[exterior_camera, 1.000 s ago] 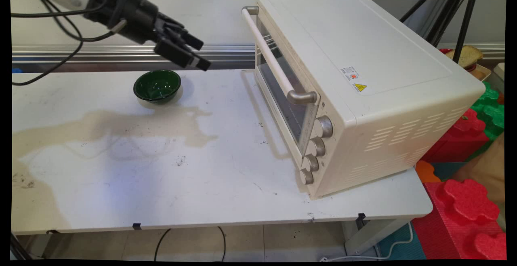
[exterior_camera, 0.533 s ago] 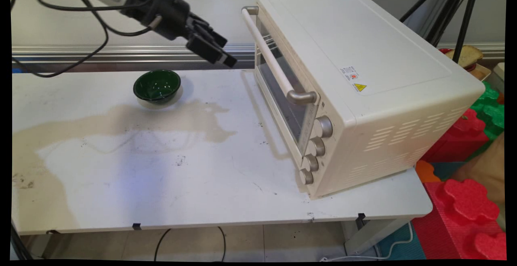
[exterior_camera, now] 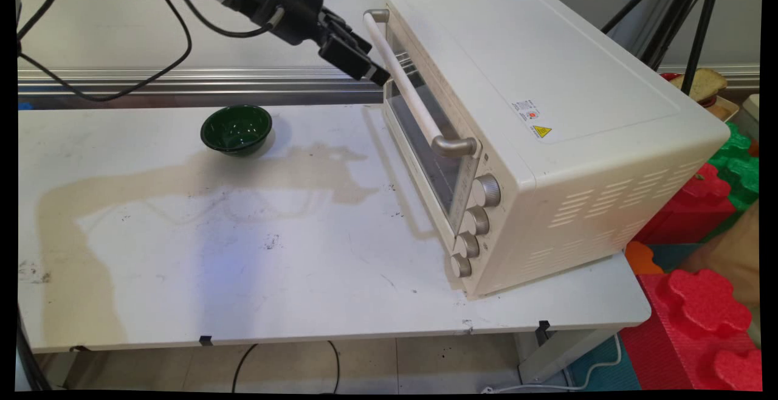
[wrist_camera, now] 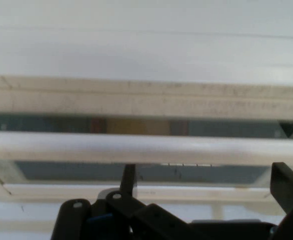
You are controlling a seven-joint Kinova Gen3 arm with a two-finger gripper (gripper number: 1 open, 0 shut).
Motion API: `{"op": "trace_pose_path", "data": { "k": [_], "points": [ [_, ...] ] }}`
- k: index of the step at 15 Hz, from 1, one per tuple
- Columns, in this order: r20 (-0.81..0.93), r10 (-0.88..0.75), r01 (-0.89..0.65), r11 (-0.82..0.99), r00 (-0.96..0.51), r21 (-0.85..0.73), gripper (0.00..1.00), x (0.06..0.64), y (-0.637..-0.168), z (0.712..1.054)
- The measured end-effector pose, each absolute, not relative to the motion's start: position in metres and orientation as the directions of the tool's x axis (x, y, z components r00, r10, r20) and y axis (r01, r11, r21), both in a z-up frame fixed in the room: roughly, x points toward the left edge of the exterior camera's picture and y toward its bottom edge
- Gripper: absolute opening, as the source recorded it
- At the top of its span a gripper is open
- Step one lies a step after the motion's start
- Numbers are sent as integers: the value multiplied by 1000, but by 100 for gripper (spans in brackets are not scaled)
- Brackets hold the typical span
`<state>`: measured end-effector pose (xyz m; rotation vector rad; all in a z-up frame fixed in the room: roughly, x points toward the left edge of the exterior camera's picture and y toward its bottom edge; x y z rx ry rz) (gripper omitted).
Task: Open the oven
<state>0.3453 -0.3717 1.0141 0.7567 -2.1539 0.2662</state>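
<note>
Clearly your gripper [exterior_camera: 372,73], fingers spread, sits just before the oven [exterior_camera: 547,114] handle [exterior_camera: 406,87]: a rigid, smooth bar; grasp it mid-span.

I see a white table [exterior_camera: 243,278], scuffed and stained, with a pale wall [exterior_camera: 121,41] and a metal rail [exterior_camera: 182,75] behind it. Red and green foam blocks [exterior_camera: 699,315] pile up at the right, tripod legs [exterior_camera: 674,17] rise above them, and cables trail on the tiled floor [exterior_camera: 425,363].
</note>
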Motion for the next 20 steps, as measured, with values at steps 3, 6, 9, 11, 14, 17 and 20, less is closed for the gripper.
{"op": "trace_pose_path", "data": {
  "k": [3,6,9,11,14,17,20],
  "points": [
    [770,-416,-598,799,-484,56,100,338,-376,1018],
    [777,-406,-596,801,-481,50,100,329,-381,1023],
    [779,-401,-595,802,-481,45,100,324,-383,1025],
    [779,-400,-595,803,-482,44,0,321,-384,1026],
    [776,-402,-596,802,-485,43,0,318,-385,1026],
    [773,-406,-598,800,-488,43,0,314,-387,1025],
    [770,-409,-600,799,-490,43,0,309,-389,1022]
  ]
}}
